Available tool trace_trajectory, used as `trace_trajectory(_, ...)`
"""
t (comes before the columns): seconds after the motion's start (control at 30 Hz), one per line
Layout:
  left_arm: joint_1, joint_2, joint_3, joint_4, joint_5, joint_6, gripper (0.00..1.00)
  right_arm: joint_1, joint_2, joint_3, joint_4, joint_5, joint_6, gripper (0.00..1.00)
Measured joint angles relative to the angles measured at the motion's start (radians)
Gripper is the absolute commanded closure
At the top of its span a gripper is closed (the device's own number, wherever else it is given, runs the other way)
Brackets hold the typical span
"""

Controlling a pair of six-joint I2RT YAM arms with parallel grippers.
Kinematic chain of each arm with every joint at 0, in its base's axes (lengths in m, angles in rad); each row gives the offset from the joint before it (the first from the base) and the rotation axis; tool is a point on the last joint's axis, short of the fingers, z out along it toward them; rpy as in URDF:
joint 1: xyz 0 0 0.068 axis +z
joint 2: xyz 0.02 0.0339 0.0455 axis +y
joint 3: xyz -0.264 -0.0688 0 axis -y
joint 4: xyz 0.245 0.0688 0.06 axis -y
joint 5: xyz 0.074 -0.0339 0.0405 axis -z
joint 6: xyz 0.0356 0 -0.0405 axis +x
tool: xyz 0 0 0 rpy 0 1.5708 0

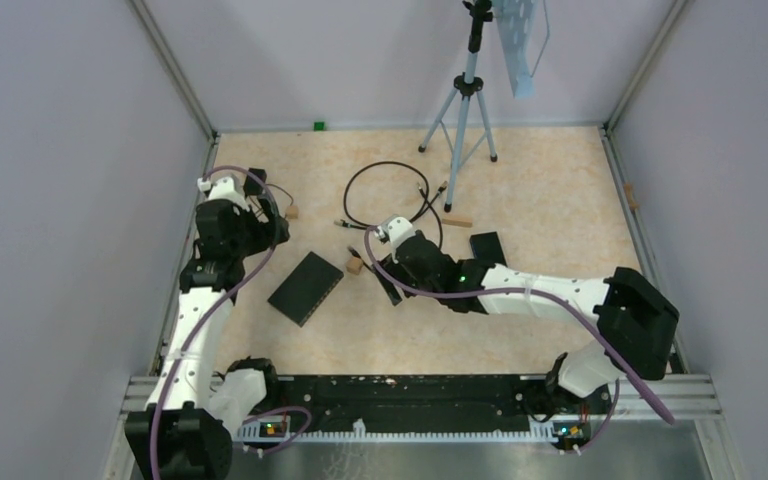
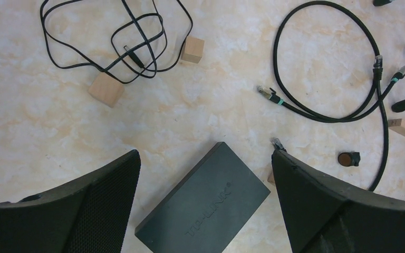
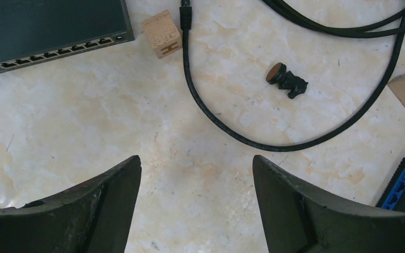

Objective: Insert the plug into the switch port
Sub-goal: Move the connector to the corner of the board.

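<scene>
The TP-LINK switch lies flat on the marbled table, its row of ports facing out along one long side with nothing plugged in. The left gripper hangs above the switch with its jaws spread wide and nothing between them; the switch's lid fills the gap below. The right gripper hovers over bare table just off the switch's port side, its jaws also wide apart and holding nothing. The plug lies loose on the table just beyond the port-side corner of the switch, right beside a small wooden block that sits next to that corner. The black braided Ethernet cable curves away from the switch in a loop, and a second plug with a green band lies further from the switch. A small black part with a brown round end sits inside the cable's curve. On the switch's other side a thin black power lead is tangled beside two more wooden blocks.
</scene>
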Motion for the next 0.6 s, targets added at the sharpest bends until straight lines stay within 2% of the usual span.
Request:
trace_trajectory(0.4,0.000,-0.022,0.000,-0.053,-0.040,0.055,0.01,-0.029,0.103,0.119,-0.003,-0.106,-0.040,0.20)
trace_trajectory(0.47,0.000,-0.027,0.000,-0.072,-0.051,0.057,0.01,-0.052,0.103,0.145,0.000,-0.120,-0.029,0.03)
trace_trajectory(0.6,0.000,-0.061,0.003,-0.127,-0.108,0.056,0.01,-0.105,0.130,0.273,-0.073,-0.229,-0.019,0.02)
